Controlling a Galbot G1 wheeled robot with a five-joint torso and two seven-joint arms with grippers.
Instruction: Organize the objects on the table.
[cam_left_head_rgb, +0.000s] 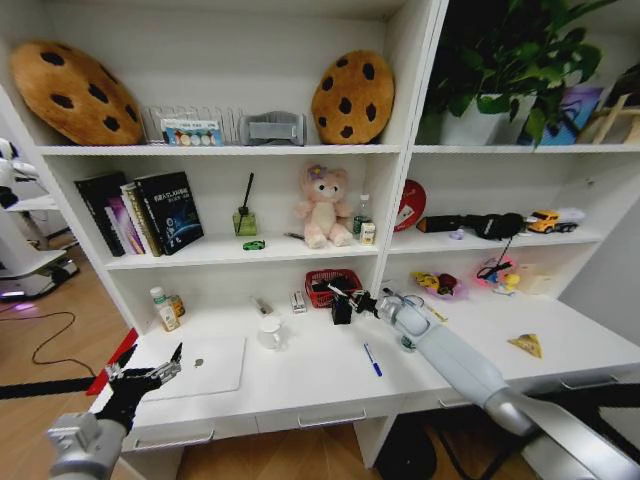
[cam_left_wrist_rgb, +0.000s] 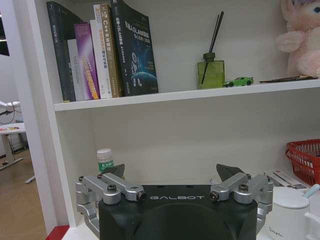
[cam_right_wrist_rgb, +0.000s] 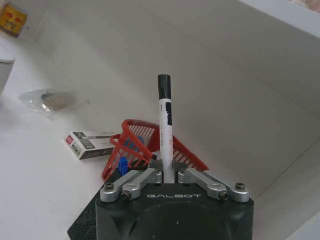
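My right gripper (cam_left_head_rgb: 347, 301) is shut on a white pen with a black cap (cam_right_wrist_rgb: 165, 120), held just over the red basket (cam_right_wrist_rgb: 131, 141) at the back of the white table (cam_left_head_rgb: 320, 385). My left gripper (cam_left_head_rgb: 150, 378) hangs open and empty off the table's front left corner, close to the silver laptop (cam_left_head_rgb: 205, 365). On the table lie a blue pen (cam_left_head_rgb: 372, 360) and a yellow triangular piece (cam_left_head_rgb: 527, 345). A green-labelled bottle (cam_left_wrist_rgb: 105, 159) stands at the back left. The tiny green car (cam_left_wrist_rgb: 239, 81) sits on the shelf above.
A white mug (cam_left_head_rgb: 271, 332) stands between the laptop and the red basket (cam_left_head_rgb: 333, 287). Books (cam_left_head_rgb: 150, 212), a reed diffuser (cam_left_head_rgb: 245, 218) and a pink plush bear (cam_left_head_rgb: 323, 207) fill the shelf above the table. A small box (cam_right_wrist_rgb: 87, 144) lies beside the basket.
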